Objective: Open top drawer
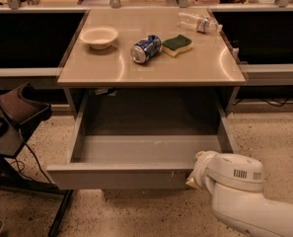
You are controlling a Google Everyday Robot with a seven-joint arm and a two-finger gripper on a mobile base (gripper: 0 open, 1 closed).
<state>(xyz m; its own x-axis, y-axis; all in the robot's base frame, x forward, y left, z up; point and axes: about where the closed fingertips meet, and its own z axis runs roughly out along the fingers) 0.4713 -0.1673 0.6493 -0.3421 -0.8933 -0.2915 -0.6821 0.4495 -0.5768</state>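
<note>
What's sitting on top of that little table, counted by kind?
Bowl: 1
Soda can: 1
Sponge: 1
Plastic bottle: 1
Total: 4
The gripper is at the right end of the open top drawer front.

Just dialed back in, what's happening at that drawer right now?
The gripper is at the right end of the front of the top drawer. The drawer stands far out from under the countertop, so the opening looks about done. A bowl, can, sponge and bottle sit on top.
</note>
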